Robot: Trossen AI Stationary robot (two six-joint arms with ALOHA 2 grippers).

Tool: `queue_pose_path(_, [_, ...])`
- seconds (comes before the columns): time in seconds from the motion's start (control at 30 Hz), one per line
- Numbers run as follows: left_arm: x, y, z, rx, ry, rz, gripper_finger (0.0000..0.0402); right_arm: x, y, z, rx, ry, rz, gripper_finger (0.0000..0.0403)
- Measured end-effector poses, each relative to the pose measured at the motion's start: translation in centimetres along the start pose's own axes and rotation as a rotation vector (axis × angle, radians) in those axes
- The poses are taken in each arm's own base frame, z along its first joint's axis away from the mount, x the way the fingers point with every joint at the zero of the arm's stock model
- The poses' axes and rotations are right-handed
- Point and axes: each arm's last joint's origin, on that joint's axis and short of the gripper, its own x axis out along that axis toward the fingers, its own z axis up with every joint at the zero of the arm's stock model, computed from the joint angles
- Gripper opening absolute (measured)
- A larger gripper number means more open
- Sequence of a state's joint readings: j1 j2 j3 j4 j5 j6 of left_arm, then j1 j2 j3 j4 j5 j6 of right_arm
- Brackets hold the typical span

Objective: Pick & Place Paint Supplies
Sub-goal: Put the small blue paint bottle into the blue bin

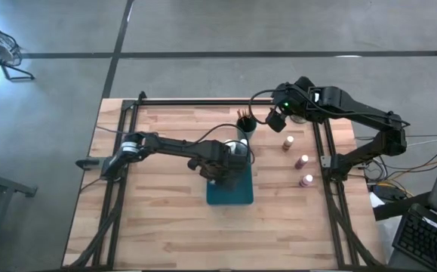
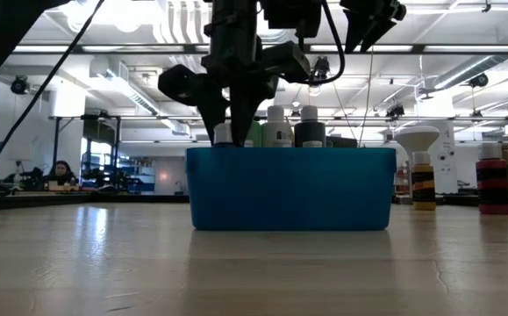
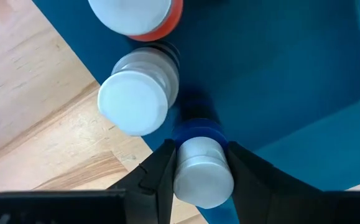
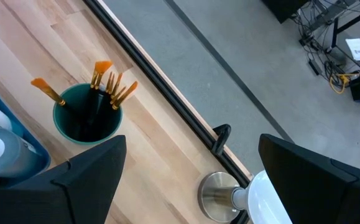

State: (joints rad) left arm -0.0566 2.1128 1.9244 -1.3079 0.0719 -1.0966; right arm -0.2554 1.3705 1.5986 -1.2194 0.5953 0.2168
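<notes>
A teal tray [image 1: 237,196] on the wooden table holds several white-capped paint bottles [image 2: 276,123]. My left gripper [image 3: 199,152] points down into the tray's left end, shut on a blue paint bottle [image 3: 195,127] with a white cap. Beside it in the tray stand another white-capped bottle [image 3: 133,102] and a red one [image 3: 139,15]. My right gripper [image 4: 192,180] hangs open, touching nothing, high over the table's far right, near a dark green cup of brushes [image 4: 86,115]. Three small bottles [image 1: 303,161] stand on the table to the right of the tray. My left gripper pinches the blue bottle's white cap [image 3: 201,177] between its two fingers, one on each side. The fingers [image 3: 161,174] come from above and point down. The bottle hangs upright below them inside the tray [image 3: 279,74]; whether its base rests on the tray floor I cannot tell.
A white-domed object on a metal stand [image 4: 263,199] is at the table's far right corner, by the black frame rail [image 4: 186,124]. In the low view a yellow-and-black bottle [image 2: 423,180] and a red one [image 2: 492,180] stand right of the tray. Bare wood lies near and left.
</notes>
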Motion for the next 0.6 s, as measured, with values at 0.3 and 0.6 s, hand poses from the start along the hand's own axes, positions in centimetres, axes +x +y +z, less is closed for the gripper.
queue_pose_path(0.3, [0.37, -0.04, 0.01, 0.000, -0.006, -0.004, 0.0124, 0.00, 0.00, 0.02, 0.001, -0.002, 0.000, 0.0364])
queue_pose_path(0.6, [0.40, -0.13, 0.05, 0.000, -0.010, -0.013, 0.0140, 0.01, 0.01, 0.03, 0.002, -0.003, 0.000, 0.0363])
